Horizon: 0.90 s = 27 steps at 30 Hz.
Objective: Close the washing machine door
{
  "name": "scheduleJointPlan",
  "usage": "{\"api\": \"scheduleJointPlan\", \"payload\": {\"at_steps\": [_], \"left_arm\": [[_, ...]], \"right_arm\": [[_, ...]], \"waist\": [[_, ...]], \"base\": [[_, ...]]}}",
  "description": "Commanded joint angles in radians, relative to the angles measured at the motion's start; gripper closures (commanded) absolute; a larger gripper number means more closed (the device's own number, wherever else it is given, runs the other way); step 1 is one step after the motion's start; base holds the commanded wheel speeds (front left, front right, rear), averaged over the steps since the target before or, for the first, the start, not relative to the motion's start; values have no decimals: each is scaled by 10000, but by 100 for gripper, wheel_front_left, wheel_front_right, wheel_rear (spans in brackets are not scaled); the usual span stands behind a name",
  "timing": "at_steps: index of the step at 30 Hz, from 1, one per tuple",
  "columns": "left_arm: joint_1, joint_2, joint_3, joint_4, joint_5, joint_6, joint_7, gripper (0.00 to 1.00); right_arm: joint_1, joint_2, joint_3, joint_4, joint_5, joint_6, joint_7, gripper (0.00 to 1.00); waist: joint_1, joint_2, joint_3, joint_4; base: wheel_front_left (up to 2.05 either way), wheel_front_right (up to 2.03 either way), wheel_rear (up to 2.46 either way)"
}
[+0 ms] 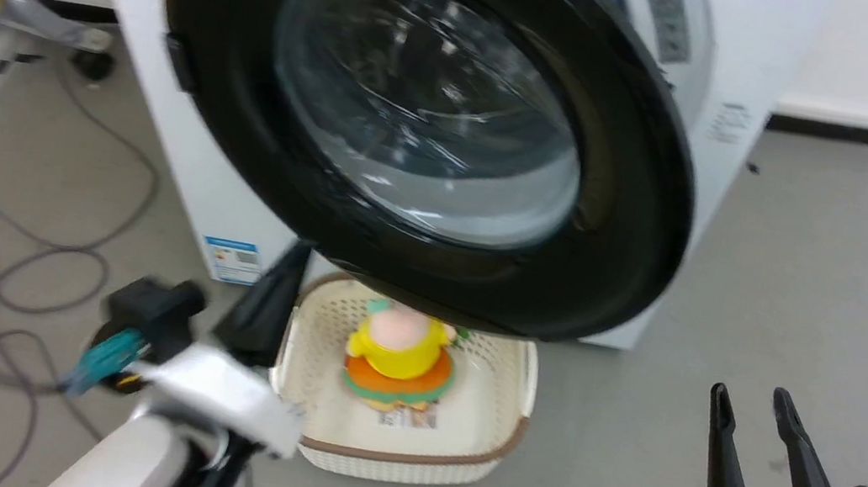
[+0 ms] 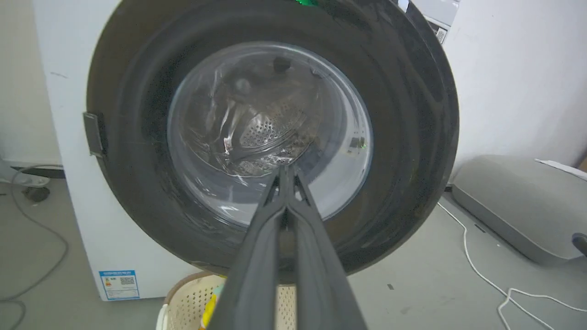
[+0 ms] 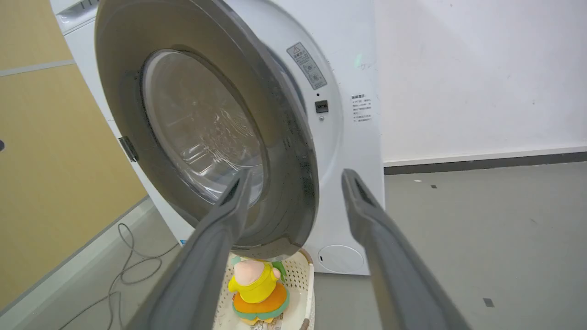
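Pinched shut with nothing between them, the two long dark fingers of my left tool point at the lower part of the washing machine door. Their tips lie over the glass in the left wrist view and by the bottom rim in the head view; I cannot tell whether they touch it. My right tool hangs low, well apart from the door, fingers spread wide and holding nothing.

By my judgement the door is not yet shut. It stands swung out at an angle from the white washing machine, and the right wrist view shows a gap between its free edge and the front panel, where the small dark latch slot sits uncovered. What is left is to press it round until the catch takes.

The door is a broad round ring of glossy black plastic, smeared close up, around a bulging clear glass bowl full of reflections; through it shows the perforated steel drum. The machine is a smooth, flat-sided box. Under the door's bottom edge, on the grey floor, stands a cream perforated basket with a brown rim, and in it a soft yellow-and-orange plush doll.
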Motion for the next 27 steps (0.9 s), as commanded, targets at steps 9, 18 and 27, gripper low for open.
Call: {"api": "scheduleJointPlan", "payload": {"at_steps": [9,18,27], "left_arm": [[2888,-731,2544,-1719,2123,595,-48,100],[3867,-1133,2815,-1572,3775,614,-48,0],[4206,-1472,2783,-1412,4851,628,-49,0]], "right_arm": [[328,-134,149,-109,-33,8,-46,0],[416,-191,213,-66,-76,8,-46,0],[486,-122,315,-14,-13,8,-46,22]], "waist": [[0,0,-535,769],[0,0,-639,818],[0,0,-547,1011]], "base": [[0,0,0],[0,0,0],[0,0,0]]}}
